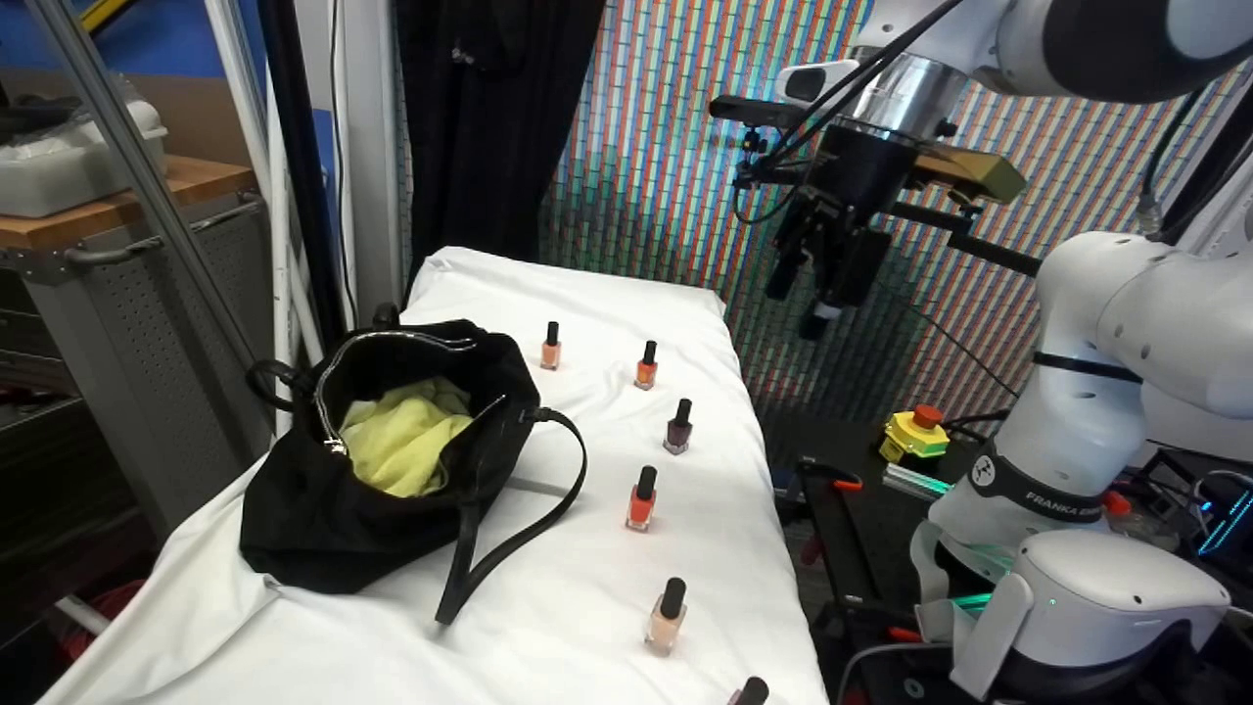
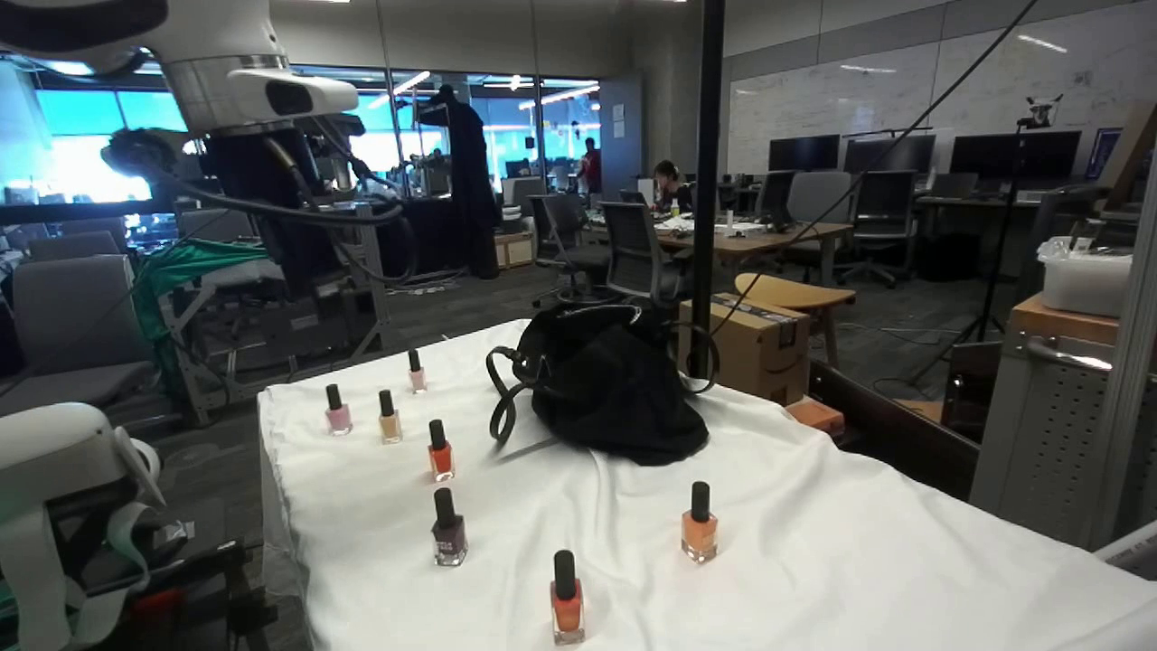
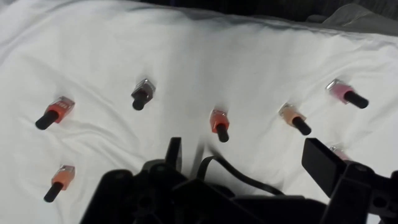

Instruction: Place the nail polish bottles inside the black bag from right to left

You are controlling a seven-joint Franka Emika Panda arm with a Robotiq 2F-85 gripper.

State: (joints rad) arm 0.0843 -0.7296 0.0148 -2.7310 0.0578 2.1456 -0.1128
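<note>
1. Your tool [image 3: 245, 155] hangs in the air, pointing down, its two fingers [image 3: 321, 166] spread wide apart; you have it well away from the nail polish bottles [image 1: 641, 509].
2. The black bag [image 1: 382, 524] slouches on the white-draped surface [image 2: 813, 561], mouth open upward, and you can see crumpled yellow-green fabric [image 1: 406, 436] inside it.
3. A black strap [image 1: 462, 563] loops out of the bag onto the surface on the bottles' side; your wrist view shows part of it in the gap between the fingers.
4. You have seven bottles standing upright on the surface, all outside the bag.
5. In an exterior view, running from near to far, you see the orange-red bottle [image 2: 567, 610], dark bottle [image 2: 449, 542], red bottle [image 2: 441, 461] and beige bottle [image 2: 390, 427].
6. Past these, the mauve-pink bottle [image 2: 338, 419] stands near the surface's edge, and the pale pink bottle [image 2: 417, 380] farther back; in your wrist view a finger partly hides the pale pink one.
7. The peach bottle [image 2: 700, 538] stands off that line, on the bag's side.
8. Near the arm [image 1: 1091, 304] you have a yellow box with a red button [image 1: 910, 441].
</note>
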